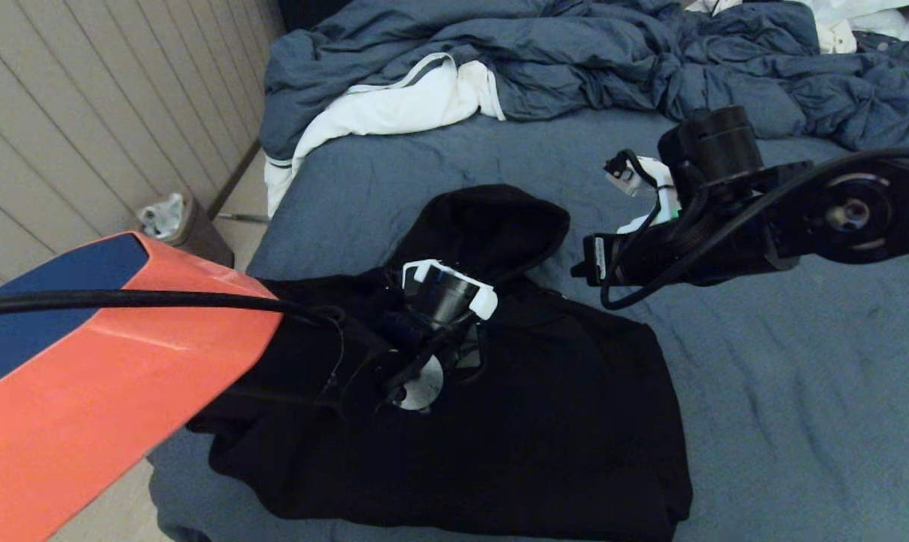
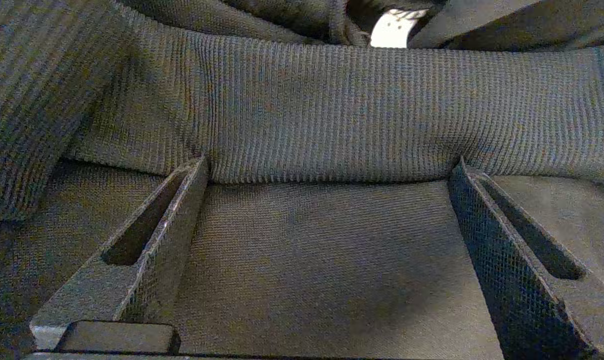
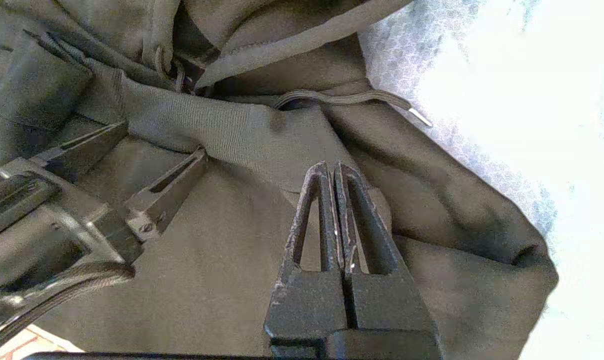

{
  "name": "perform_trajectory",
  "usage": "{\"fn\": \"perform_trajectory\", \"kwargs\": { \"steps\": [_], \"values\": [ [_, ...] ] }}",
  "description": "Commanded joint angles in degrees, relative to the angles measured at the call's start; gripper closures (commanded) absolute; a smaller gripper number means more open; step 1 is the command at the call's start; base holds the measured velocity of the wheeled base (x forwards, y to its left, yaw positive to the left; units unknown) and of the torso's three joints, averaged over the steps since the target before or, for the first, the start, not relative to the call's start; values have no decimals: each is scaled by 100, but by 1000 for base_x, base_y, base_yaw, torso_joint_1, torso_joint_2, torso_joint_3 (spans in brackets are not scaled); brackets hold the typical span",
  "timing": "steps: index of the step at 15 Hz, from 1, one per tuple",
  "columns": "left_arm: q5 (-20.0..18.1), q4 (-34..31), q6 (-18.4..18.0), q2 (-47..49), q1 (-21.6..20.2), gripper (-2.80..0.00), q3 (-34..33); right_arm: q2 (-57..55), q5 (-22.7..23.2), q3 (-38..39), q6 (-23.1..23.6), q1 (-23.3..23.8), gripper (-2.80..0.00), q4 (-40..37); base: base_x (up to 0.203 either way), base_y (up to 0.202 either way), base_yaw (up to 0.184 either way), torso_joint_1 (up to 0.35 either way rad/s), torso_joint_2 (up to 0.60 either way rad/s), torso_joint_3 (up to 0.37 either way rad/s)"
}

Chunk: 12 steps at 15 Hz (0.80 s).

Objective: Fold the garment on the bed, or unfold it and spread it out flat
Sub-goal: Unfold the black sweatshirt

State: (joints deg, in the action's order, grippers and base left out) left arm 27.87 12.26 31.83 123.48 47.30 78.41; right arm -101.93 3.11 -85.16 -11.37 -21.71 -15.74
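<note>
— Left hand is down on the large black long-sleeved hoodie of thick soft fabric, fingers spread wide apart with nothing between them, tips against a ribbed band of the cloth.

— And the right hand?

— Hovering over the same hoodie near the hood, its two fingers pressed together, gripping nothing. From its wrist you can see the left hand just beside it.

— Where does the hoodie lie?

— On the wide bed with the blue-grey sheet, near the front edge, bunched into a rough block with the hood toward the pillows. A flat black drawstring trails off it onto the sheet.

— Anything else up there?

— A rumpled blue-grey duvet across the head of the bed, and a white cloth with grey stripes spilling over the left side.
</note>
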Motion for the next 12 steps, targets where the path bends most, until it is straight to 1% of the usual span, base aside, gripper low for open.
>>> {"fn": "perform_trajectory", "kwargs": {
  "steps": [1,2,7,9,11,12],
  "values": [
    [17,13,25,124,-65,-280,43,-38,5,9,-5,0,0,5,0,0,0,0,0,0],
    [26,13,34,124,-86,0,51,-29,6,26,-5,0,0,43,0,0,0,0,0,0],
    [61,13,58,-66,-91,0,85,-29,-3,35,-5,-9,0,80,0,0,0,0,0,0],
    [61,13,57,-274,-53,0,-32,-12,-3,35,-5,-9,0,80,0,0,0,0,0,0],
    [72,13,94,-524,164,0,-361,-39,-3,27,2,-2,0,80,0,0,0,0,0,0],
    [176,9,96,-620,362,0,-607,-53,-3,29,4,-6,0,80,0,0,0,0,0,0]
  ]
}}
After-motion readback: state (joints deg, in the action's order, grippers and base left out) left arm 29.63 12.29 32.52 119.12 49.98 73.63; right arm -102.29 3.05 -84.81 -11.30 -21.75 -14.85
